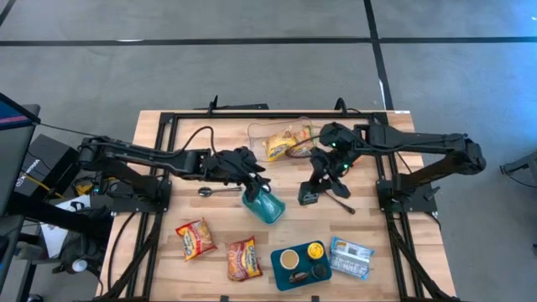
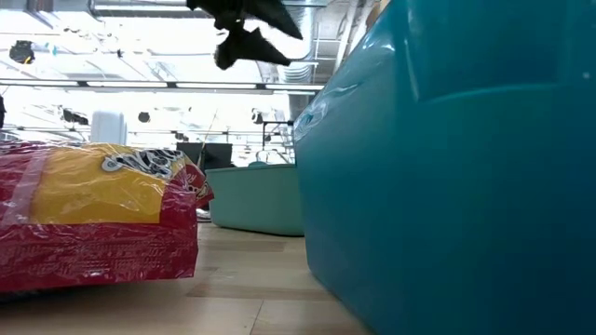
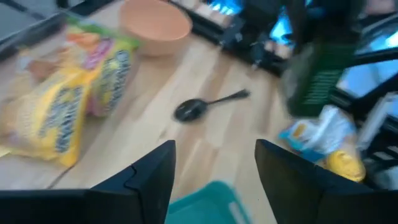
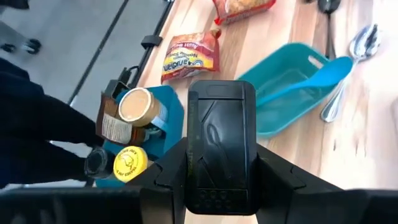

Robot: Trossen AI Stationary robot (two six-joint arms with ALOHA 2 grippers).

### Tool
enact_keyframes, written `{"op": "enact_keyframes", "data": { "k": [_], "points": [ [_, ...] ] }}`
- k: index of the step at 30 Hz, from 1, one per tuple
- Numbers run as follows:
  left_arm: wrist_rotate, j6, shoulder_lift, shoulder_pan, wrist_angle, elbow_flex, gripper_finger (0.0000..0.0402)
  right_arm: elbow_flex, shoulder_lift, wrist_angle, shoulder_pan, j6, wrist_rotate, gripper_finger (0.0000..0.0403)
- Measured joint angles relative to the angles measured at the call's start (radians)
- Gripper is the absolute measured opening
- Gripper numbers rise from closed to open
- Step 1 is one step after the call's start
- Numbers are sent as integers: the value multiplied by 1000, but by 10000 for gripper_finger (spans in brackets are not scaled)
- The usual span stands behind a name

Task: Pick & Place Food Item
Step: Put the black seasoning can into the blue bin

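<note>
Right tool (image 4: pixel 219 186) grips a dark flat packet (image 4: pixel 221 146), lifted above the table (image 1: pixel 377 277) near its middle, beside the teal bin (image 1: pixel 263 204). Left tool (image 3: pixel 214 168) hovers over that bin's rim with its fingers partly open and nothing between them. That packet looks stiff, light and smooth, so a hold across its narrow sides, as now, should suit; its glossy face may slip if squeezed lightly. Soft noodle bags (image 1: pixel 195 238) lie on the front left.
</note>
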Motion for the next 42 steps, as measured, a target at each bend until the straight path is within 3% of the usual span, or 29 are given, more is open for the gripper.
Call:
{"op": "enact_keyframes", "data": {
  "k": [8, 18, 22, 30, 42],
  "points": [
    [-28, 0, -95, 24, -98, -1, 184, -19, -24, 15, 101, -57, 49, 122],
    [-27, 7, -235, 25, -269, -1, 139, -18, 7, 53, 255, -384, 75, 123],
    [-27, 0, -285, 25, -267, -1, 126, -16, 28, 94, 296, -456, 75, 143],
    [-22, 0, -341, 23, -272, -1, 116, -19, 95, 78, 319, -527, 174, 120],
    [-23, -1, -378, 23, -218, -1, 119, -19, 136, 87, 324, -549, 198, 121]
  ]
}}
